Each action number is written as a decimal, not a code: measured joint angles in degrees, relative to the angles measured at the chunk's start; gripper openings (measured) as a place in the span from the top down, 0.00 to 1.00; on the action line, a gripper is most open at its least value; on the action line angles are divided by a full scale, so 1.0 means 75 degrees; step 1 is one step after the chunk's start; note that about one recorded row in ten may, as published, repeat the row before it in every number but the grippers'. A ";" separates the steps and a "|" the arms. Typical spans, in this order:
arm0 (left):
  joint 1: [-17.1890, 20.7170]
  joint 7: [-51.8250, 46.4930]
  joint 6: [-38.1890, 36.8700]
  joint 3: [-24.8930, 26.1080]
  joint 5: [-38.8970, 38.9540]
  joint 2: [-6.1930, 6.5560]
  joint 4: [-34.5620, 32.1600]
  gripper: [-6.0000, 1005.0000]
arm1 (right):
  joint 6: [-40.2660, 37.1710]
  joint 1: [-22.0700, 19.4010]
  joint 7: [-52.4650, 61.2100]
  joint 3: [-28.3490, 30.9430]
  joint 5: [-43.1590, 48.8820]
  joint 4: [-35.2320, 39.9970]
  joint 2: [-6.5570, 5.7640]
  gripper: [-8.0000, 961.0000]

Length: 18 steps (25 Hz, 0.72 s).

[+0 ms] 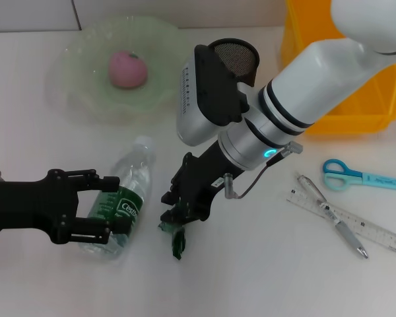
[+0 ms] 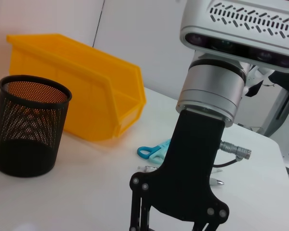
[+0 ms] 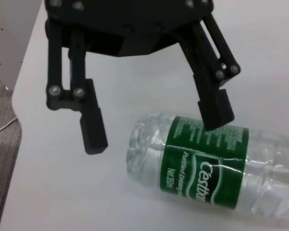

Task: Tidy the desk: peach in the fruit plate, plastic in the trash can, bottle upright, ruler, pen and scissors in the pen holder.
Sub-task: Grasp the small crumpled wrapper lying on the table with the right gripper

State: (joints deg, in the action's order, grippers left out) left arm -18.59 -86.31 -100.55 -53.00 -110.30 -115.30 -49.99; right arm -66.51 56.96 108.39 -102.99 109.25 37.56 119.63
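Left tool (image 1: 115, 203) sits low at near left, jaws spread wide w/ fingers above the clear plastic water bottle w/ green label (image 1: 124, 205). Bottle lies on its side on the white worktop (image 1: 264, 264), cap end pointing far. In the right wrist view one finger (image 3: 93, 123) of the left tool (image 3: 154, 122) hangs clear of the bottle (image 3: 207, 168), the other finger overlaps the label edge; can't tell if it touches

Right tool (image 1: 178, 221) is at centre, just right of the bottle, angled down, closed on a small dark green scrap of plastic (image 1: 179, 243) that hangs from its tips near the worktop. In the left wrist view the right tool (image 2: 171, 226) shows only down to its linkage; tips cut off

Pink peach (image 1: 127, 69) sits in the pale green wavy glass fruit plate (image 1: 86, 92) at far left. Black mesh pen holder (image 1: 236, 58) stands at far centre, partly behind the right arm. Yellow plastic bin (image 1: 356, 99) is at far right

Right side of worktop: blue-handled scissors (image 1: 356, 176), clear plastic ruler (image 1: 350, 221) nearer than them, and a silver pen (image 1: 331, 214) lying across the ruler
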 joint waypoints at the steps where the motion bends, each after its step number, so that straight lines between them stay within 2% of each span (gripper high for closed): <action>1: 0.0000 0.0000 0.0000 0.0000 0.0000 0.0000 0.0000 0.21 | 0.0000 0.0000 0.0000 0.0000 0.0000 0.0000 0.0000 0.70; 5: -0.0027 0.0001 0.0001 0.0000 0.0000 0.0002 0.0008 0.21 | -0.0088 0.0000 0.0190 0.0027 0.0079 0.0082 -0.0049 0.70; 10: -0.0056 -0.0011 -0.0001 0.0000 0.0000 0.0019 0.0010 0.21 | -0.0099 -0.0060 0.0604 0.0032 0.0723 0.0310 -0.0028 0.68; 18: -0.0033 0.0002 -0.0002 0.0000 0.0000 0.0000 0.0021 0.22 | -0.0119 -0.0218 0.0726 0.0033 0.0816 0.0524 -0.0020 0.64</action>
State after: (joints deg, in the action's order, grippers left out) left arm -18.84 -86.29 -100.56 -53.00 -110.30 -115.30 -49.84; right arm -67.41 55.33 113.84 -102.74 115.37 41.49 119.48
